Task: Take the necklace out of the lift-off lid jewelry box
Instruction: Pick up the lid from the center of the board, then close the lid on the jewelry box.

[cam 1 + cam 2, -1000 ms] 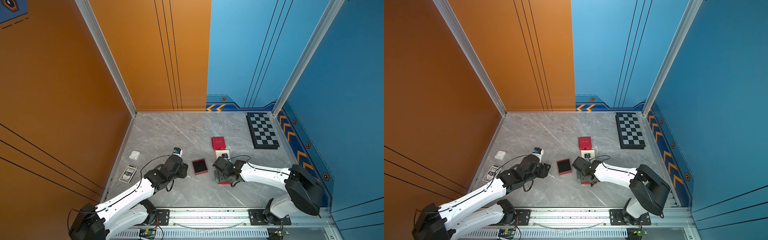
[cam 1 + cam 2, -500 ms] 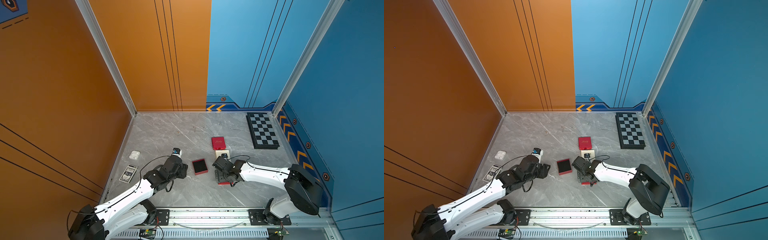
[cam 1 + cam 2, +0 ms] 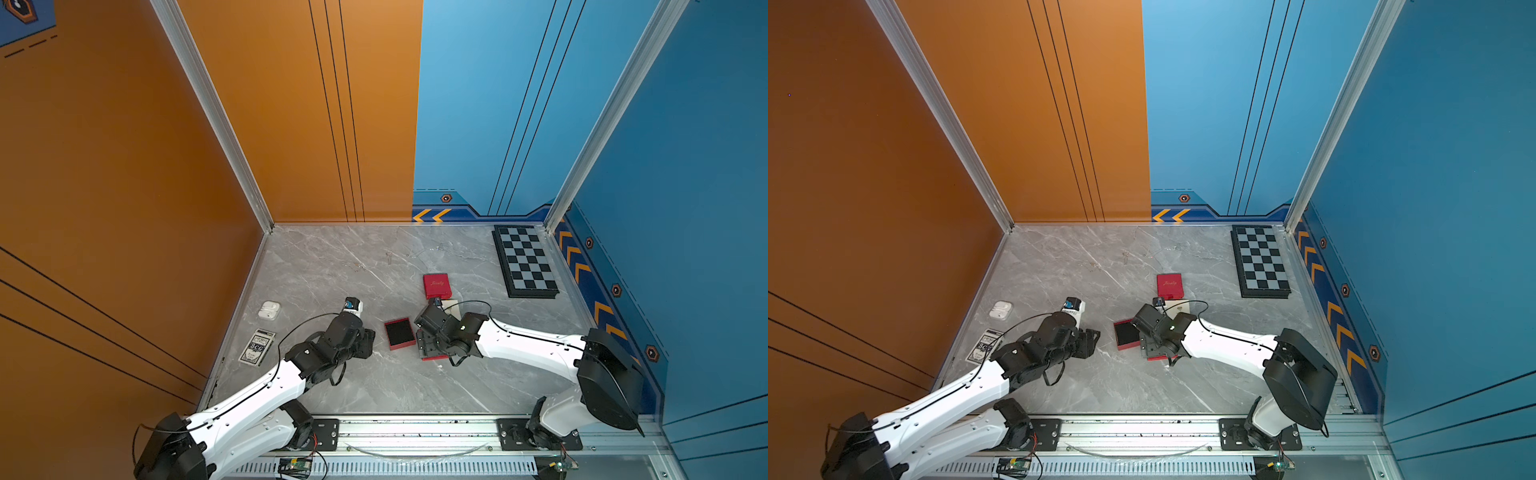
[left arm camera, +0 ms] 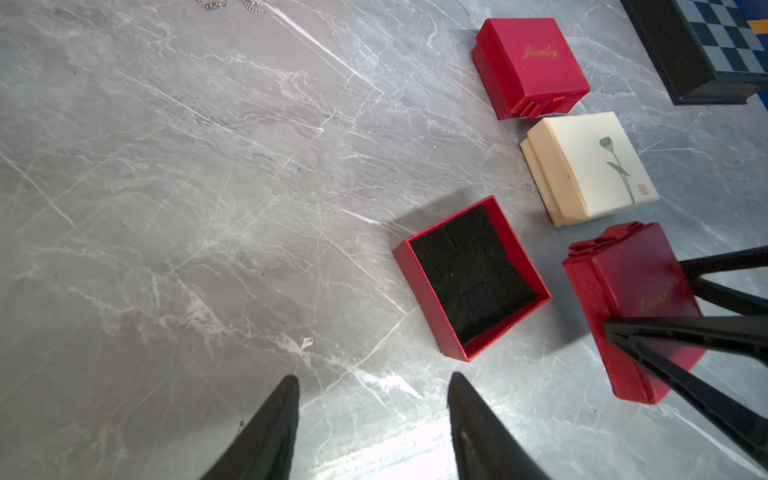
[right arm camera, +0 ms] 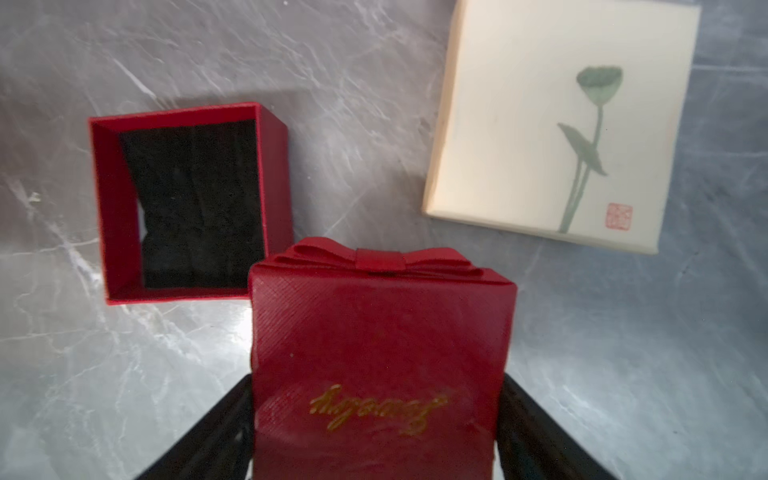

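Right tool (image 5: 377,376) tight around the red lid (image 5: 382,332) — left tool (image 4: 373,378) half-open, empty.

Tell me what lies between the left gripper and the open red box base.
Nothing but bare marble tabletop and one tiny pale speck. The left wrist view shows it, from the open left gripper to the open red box base.

You'll see a glossy marble-look table (image 4: 166,208), a matt red card box (image 4: 430,303) padded with fuzzy black cloth (image 4: 469,270), a lid (image 5: 374,332) in ribbed red paper with a ribbon bow (image 5: 378,259), and a smooth matt cream box (image 5: 519,124).
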{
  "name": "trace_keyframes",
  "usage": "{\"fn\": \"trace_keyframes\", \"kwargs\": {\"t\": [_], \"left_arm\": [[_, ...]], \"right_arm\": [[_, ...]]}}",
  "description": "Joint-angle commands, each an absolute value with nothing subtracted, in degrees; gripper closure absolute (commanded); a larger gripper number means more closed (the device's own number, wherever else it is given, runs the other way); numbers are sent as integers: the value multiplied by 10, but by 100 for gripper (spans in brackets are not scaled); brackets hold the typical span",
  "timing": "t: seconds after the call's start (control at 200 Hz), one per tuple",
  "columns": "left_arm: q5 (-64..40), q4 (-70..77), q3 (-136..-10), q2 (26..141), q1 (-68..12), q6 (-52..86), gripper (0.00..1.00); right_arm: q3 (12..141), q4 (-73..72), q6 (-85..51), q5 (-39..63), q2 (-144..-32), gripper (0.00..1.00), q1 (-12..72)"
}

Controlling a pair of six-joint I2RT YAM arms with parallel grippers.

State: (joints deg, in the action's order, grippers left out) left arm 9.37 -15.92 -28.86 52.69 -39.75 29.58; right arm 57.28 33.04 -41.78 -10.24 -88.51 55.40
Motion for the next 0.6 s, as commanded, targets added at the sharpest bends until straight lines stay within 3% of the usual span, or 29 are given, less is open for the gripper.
{"fn": "trace_keyframes", "kwargs": {"t": [0.0,0.596], "left_arm": [[84,-155,-277,514,-392,299,41],[63,-141,-243,497,-374,304,38]], "right_arm": [[612,368,-396,-99,-910,15,562],[823,415,-341,-78,-1085,15,571]]}}
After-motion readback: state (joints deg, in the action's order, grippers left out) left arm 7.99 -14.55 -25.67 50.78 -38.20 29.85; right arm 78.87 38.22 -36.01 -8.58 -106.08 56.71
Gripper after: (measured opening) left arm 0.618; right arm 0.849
